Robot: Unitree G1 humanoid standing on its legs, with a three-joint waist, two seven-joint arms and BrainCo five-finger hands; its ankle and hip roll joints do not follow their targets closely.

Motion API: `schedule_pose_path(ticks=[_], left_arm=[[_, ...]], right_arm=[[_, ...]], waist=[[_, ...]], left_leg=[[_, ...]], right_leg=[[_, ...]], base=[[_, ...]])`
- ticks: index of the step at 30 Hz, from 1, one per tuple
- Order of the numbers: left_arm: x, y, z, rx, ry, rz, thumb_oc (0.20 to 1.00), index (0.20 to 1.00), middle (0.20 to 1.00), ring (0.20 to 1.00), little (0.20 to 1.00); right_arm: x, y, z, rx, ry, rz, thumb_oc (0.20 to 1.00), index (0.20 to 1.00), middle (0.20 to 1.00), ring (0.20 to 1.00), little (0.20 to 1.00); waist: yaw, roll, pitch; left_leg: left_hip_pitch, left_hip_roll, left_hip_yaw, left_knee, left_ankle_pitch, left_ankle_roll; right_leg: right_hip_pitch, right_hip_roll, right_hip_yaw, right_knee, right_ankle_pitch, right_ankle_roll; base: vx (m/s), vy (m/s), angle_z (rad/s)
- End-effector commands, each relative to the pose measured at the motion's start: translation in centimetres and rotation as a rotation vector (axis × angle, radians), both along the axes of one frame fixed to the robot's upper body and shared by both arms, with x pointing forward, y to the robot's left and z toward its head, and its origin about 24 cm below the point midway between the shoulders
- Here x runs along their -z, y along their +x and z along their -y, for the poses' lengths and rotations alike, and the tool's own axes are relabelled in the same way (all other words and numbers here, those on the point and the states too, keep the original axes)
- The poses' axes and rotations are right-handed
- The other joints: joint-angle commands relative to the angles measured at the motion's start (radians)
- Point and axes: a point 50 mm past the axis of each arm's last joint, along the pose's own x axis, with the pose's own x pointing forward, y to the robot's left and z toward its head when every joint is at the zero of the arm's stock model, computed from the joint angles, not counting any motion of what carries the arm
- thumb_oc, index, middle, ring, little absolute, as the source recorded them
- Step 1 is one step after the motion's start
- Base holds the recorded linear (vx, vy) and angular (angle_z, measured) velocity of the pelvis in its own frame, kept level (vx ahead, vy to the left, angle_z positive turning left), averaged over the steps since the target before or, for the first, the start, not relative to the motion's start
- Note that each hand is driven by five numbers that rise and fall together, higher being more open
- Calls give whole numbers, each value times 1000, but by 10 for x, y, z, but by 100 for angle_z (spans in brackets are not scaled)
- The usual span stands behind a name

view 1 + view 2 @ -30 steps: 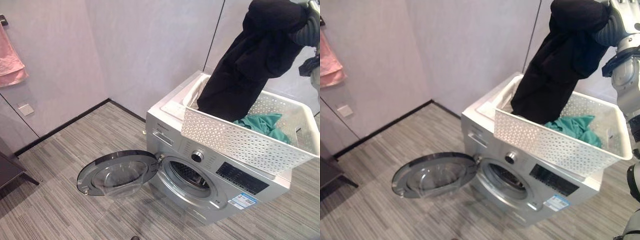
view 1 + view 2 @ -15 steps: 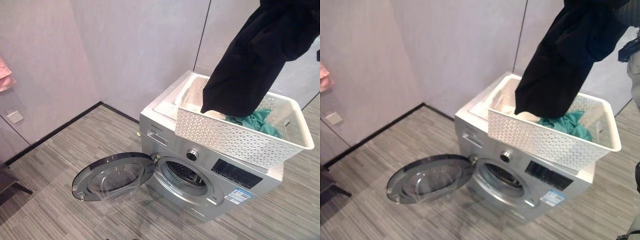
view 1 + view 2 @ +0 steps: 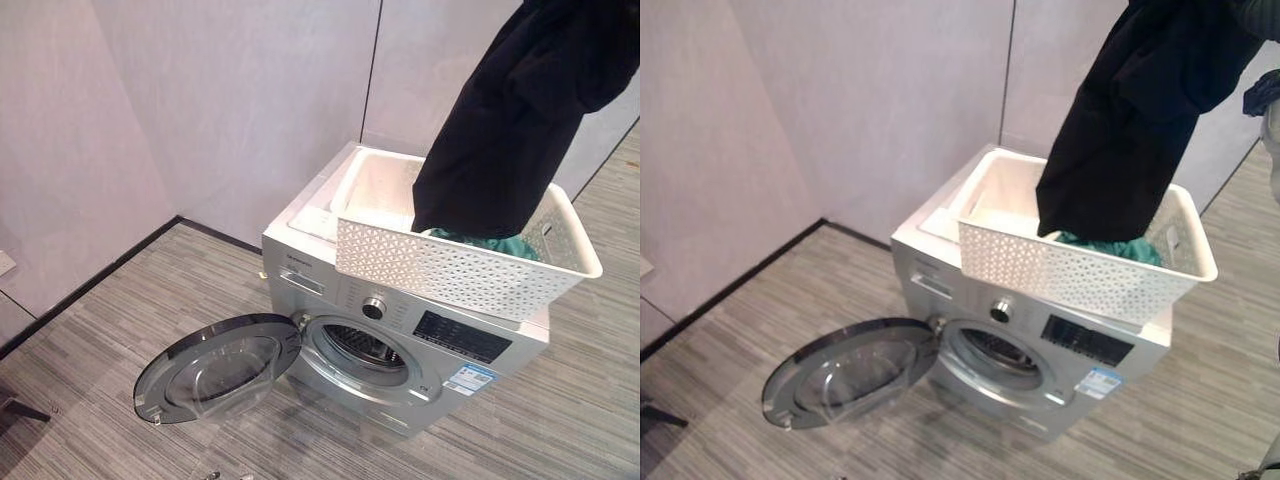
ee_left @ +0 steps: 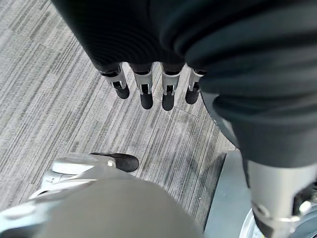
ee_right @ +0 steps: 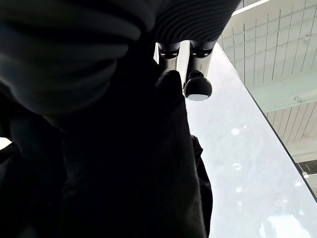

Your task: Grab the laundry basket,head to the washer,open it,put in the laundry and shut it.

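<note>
A silver front-loading washer [image 3: 400, 340] stands in the middle of the frame on grey striped flooring [image 3: 120, 330], near the corner of pale walls [image 3: 230, 100]. Its round door [image 3: 215, 365] is swung fully open to the lower left, exposing the drum opening [image 3: 365, 345]. On top of the washer sits a white perforated laundry basket [image 3: 450, 275], its right end overhanging the machine slightly. A teal garment [image 3: 490, 243] lies inside the basket towards its right side.

A black garment [image 3: 520, 120] hangs from the upper right corner of the frame, draping down so that its lower edge sits just inside the basket, over the teal garment. In the right wrist view the right hand [image 5: 190, 64] is at the top, its fingers [image 5: 197, 84] curled down against the black cloth, which bunches beneath the dark cover; the hand grips the garment.

In the left wrist view the left hand [image 4: 148, 84] hangs above the flooring, its fingers [image 4: 146, 94] straight, side by side, holding nothing.
</note>
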Motion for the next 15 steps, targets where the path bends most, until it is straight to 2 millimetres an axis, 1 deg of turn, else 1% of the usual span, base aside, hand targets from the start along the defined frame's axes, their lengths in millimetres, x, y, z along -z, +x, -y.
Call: schedule_pose_path(ticks=[1, 2, 3, 4, 6, 7, 9, 10, 12, 13, 14, 15], left_arm=[[-3, -5, -20, 59, 84, -34, 1000, 1000, 1000, 1000, 1000], [-3, -5, -20, 59, 86, -34, 1000, 1000, 1000, 1000, 1000], [-3, -5, -20, 59, 86, -34, 1000, 1000, 1000, 1000, 1000], [-3, -6, -19, 51, 84, -35, 1000, 1000, 1000, 1000, 1000], [-3, -8, -22, 51, 94, -40, 1000, 1000, 1000, 1000, 1000], [-4, -10, -25, 52, 102, -45, 1000, 1000, 1000, 1000, 1000], [-4, -15, -29, 41, 110, -59, 1000, 1000, 1000, 1000, 1000], [-4, -19, -31, 31, 112, -68, 1000, 1000, 1000, 1000, 1000], [-4, -25, -35, 9, 120, -82, 1000, 1000, 1000, 1000, 1000], [-5, -25, -35, 9, 120, -82, 1000, 1000, 1000, 1000, 1000], [-4, -32, -37, -19, 123, -94, 1000, 1000, 1000, 1000, 1000], [-5, -33, -37, -19, 125, -95, 1000, 1000, 1000, 1000, 1000]], right_arm=[[-61, -46, 4, -15, 28, 308, 200, 200, 200, 200, 200], [-66, -53, 2, -23, 18, 344, 200, 200, 200, 200, 200], [-66, -53, 2, -23, 18, 344, 200, 200, 200, 200, 200], [-77, -64, -8, -59, -8, 418, 200, 200, 200, 200, 200], [-84, -76, -12, -72, -33, 467, 200, 200, 200, 200, 200], [-89, -82, -13, -73, -43, 494, 200, 200, 200, 200, 200], [-94, -90, -19, -108, -55, 537, 200, 200, 200, 200, 200], [-97, -94, -20, -119, -55, 560, 200, 200, 200, 200, 200], [-98, -98, -19, -136, -40, 582, 200, 200, 200, 200, 200], [-98, -98, -19, -136, -40, 582, 200, 200, 200, 200, 200], [-99, -99, -20, -177, -17, 601, 200, 200, 200, 200, 200], [-98, -99, -20, -178, -15, 600, 200, 200, 200, 200, 200]], waist=[[18, -81, -46], [14, -82, -43], [14, -83, -43], [2, -81, -23], [1, -66, -10], [4, -55, -2], [12, -34, 8], [14, -27, 6], [18, -23, 2], [19, -23, 2], [30, -17, -6], [31, -18, -8]], left_leg=[[26, -86, 27, 62, -121, 80], [24, -96, 30, 68, -123, 85], [23, -97, 30, 68, -123, 85], [14, -116, 42, 82, -124, 97], [10, -110, 65, 92, -132, 109], [12, -99, 83, 89, -132, 111], [1, -83, 117, 84, -115, 110], [-2, -77, 131, 80, -109, 111], [-4, -67, 159, 73, -103, 113], [-3, -67, 160, 73, -103, 113], [-17, -63, 194, 70, -90, 114], [-16, -62, 196, 69, -91, 113]], right_leg=[[-146, -115, 40, 85, 69, 96], [-157, -122, 51, 85, 89, 102], [-157, -122, 51, 85, 89, 102], [-195, -133, 73, 92, 166, 116], [-209, -122, 56, 104, 132, 109], [-211, -117, 30, 130, 105, 101], [-203, -122, -56, 179, 60, 84], [-193, -123, -88, 201, 42, 77], [-173, -121, -122, 238, 5, 69], [-174, -121, -121, 239, 5, 69], [-146, -120, -163, 261, -23, 62], [-147, -119, -161, 262, -25, 62]], base=[[-78, 154, 1], [-45, 83, 1], [-118, 86, -6], [-110, 80, -15], [-147, 90, -57], [-173, 55, -68], [-177, 46, -67], [-151, 29, -72], [-99, 0, -74], [-136, -11, -72], [-96, -6, -44], [-141, -20, -54]])
